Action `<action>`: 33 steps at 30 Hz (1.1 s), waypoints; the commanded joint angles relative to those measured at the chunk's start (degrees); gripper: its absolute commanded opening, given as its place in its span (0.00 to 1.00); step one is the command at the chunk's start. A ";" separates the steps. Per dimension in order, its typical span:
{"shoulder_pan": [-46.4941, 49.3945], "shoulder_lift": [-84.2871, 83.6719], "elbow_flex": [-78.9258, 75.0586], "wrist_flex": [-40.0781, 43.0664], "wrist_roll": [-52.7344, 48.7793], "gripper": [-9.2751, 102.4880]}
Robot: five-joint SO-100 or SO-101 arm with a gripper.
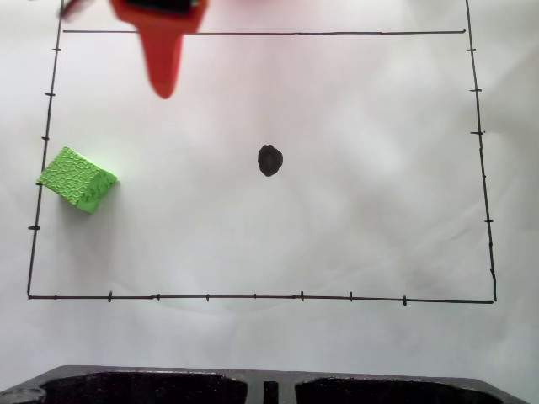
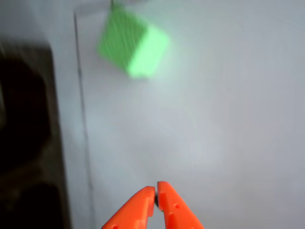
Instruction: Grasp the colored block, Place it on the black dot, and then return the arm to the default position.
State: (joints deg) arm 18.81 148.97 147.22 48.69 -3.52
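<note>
I count one green block (image 1: 77, 178) at the left edge of the fixed view, on the drawn border line (image 1: 40, 194), and one black dot (image 1: 269, 160) mid-frame, well apart. My orange gripper (image 2: 156, 192) sits at the wrist view's bottom, tips together, holding nothing; the block (image 2: 133, 44) shows blurred at upper left.

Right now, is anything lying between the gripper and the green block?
No. In the wrist view, bare white paper separates the shut gripper from the green block; the drawn border line runs alongside.
</note>
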 commanded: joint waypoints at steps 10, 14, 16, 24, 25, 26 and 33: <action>12.66 -22.76 -20.39 0.26 3.78 0.09; 14.59 -32.34 -29.09 4.48 7.65 0.11; 14.77 -35.86 -32.70 5.98 8.96 0.13; 13.54 -42.80 -37.71 7.47 11.69 0.26; 13.36 -43.15 -37.71 7.91 12.39 0.27; 13.27 -43.51 -37.71 8.26 13.36 0.29; 12.83 -46.23 -37.71 8.09 17.14 0.35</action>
State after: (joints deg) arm 31.90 102.66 112.06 57.22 12.83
